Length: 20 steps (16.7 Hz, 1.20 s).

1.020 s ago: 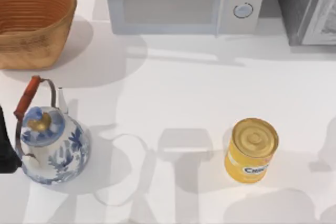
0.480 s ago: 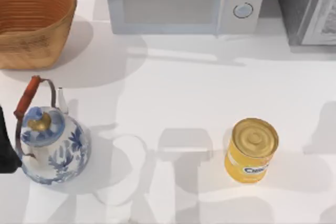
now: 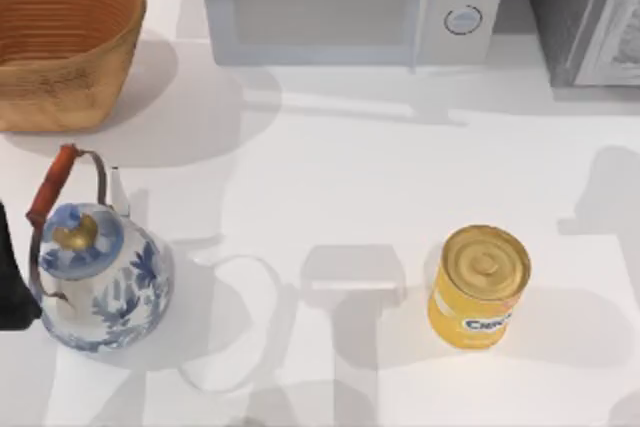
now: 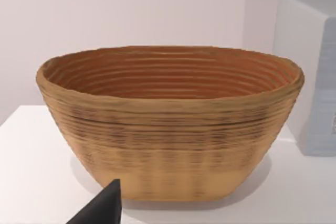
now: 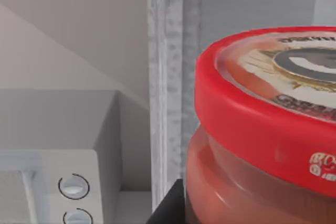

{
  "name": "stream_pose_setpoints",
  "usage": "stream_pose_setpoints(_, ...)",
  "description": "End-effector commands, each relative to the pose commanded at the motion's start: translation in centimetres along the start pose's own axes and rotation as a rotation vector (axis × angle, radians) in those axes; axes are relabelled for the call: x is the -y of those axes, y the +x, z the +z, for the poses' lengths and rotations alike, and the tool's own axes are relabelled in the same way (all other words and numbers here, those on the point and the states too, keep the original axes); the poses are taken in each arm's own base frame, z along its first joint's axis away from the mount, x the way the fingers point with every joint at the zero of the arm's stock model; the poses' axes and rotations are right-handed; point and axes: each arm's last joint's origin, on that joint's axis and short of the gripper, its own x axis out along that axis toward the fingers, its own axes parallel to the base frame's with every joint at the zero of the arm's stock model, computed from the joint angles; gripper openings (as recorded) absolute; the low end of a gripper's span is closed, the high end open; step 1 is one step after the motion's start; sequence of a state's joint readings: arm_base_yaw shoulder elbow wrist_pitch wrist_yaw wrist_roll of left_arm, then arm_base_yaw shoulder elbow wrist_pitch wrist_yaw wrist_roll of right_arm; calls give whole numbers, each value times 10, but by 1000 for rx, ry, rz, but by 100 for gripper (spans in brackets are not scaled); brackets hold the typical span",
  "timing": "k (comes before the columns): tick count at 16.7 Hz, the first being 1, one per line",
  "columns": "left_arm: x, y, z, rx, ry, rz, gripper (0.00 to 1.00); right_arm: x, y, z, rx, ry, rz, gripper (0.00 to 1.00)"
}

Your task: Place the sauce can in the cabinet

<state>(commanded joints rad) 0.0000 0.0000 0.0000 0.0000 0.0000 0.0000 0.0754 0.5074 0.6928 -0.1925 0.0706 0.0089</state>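
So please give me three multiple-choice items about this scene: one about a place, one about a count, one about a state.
1. Where does the yellow can stand, by the top view?
A. inside the basket
B. on the table, right of the teapot
C. on top of the microwave

2. How many round knobs has the microwave?
A. one
B. two
C. four

3. How does the teapot stand?
A. upright, with its lid on
B. tipped on its side
C. upside down

Key: 1 B, it stands on the white table, with the teapot to its left. 2 B, two knobs, one above the other. 3 A, its lid knob faces up.
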Motion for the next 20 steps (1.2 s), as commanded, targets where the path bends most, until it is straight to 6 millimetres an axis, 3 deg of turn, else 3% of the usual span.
stream_pose_setpoints(8, 0, 0, 0, 0, 0, 0, 100, -7, 29, 87, 14, -5, -14, 0)
stream_pose_setpoints(20, 0, 0, 0, 0, 0, 0, 100, -31, 99, 184, 13, 2, -3, 0)
